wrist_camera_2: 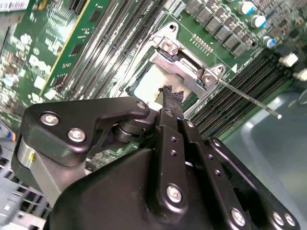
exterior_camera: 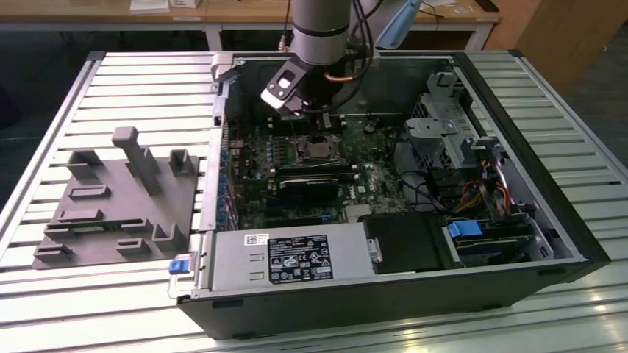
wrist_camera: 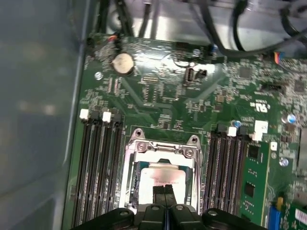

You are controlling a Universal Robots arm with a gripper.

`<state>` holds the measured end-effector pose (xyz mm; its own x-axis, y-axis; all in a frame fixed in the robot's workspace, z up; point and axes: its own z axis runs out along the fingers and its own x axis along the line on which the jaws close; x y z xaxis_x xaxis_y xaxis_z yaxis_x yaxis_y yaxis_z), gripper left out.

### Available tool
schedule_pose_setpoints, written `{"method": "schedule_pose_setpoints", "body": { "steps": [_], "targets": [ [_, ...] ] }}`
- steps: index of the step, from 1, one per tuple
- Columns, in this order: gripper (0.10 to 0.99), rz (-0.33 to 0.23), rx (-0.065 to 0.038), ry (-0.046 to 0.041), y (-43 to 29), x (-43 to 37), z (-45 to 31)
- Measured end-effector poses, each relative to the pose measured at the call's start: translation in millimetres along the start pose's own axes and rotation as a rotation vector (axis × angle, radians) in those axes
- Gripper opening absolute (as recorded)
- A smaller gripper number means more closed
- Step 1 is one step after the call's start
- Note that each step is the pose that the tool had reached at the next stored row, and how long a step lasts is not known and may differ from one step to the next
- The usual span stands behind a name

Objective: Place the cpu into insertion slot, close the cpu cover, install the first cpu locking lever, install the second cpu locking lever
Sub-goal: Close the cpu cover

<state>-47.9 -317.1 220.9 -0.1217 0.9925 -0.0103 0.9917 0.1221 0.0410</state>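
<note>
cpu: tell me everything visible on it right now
The cpu is a small flat square with a pale, dull silver metal top, lying level in the insertion slot on the green board, silvery metal framing its visible sides. The shut gripper sits over its top and hides part; whether they touch cannot be told.

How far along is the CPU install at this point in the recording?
Looks nearly done: the cpu sits in the insertion slot, and the cpu cover seems to lie flat around it, though that is uncertain. In hand: the gripper, shut and empty, is over the chip. Left: a locking lever sticks out free in the second wrist view, so the levers look unlatched.
</note>
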Motion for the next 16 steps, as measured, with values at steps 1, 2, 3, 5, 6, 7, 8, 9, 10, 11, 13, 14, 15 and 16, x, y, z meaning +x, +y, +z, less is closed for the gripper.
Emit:
{"method": "schedule_pose_setpoints", "body": {
  "steps": [1,2,3,5,6,7,8,9,10,11,13,14,15,16],
  "targets": [
    [0.102,-0.019,0.0,0.0005,0.0,0.0,0.0],
    [0.102,-0.037,0.0,0.0011,0.0,0.0,0.1],
    [0.102,-0.055,-0.001,0.0016,0.0,0.0,0.1],
    [0.102,-0.092,-0.001,0.0028,0.0,0.0,0.2],
    [0.102,-0.11,-0.001,0.0033,0.0,0.0,0.2],
    [0.102,-0.127,-0.001,0.0039,0.0,0.0,0.2],
    [0.102,-0.145,-0.001,0.0045,0.0,0.0,0.3],
    [0.102,-0.165,-0.002,0.0051,0.0,0.0,0.3],
    [0.102,-0.182,-0.002,0.0057,0.0,0.0,0.4],
    [0.102,-0.201,-0.002,0.0063,0.0,0.0,0.4],
    [0.102,-0.236,-0.002,0.0077,0.0,0.0,0.5],
    [0.102,-0.254,-0.002,0.0084,0.0,0.0,0.6],
    [0.102,-0.273,-0.003,0.0091,0.0,0.0,0.6],
    [0.102,-0.291,-0.003,0.0098,0.0,0.0,0.7]
  ]
}}
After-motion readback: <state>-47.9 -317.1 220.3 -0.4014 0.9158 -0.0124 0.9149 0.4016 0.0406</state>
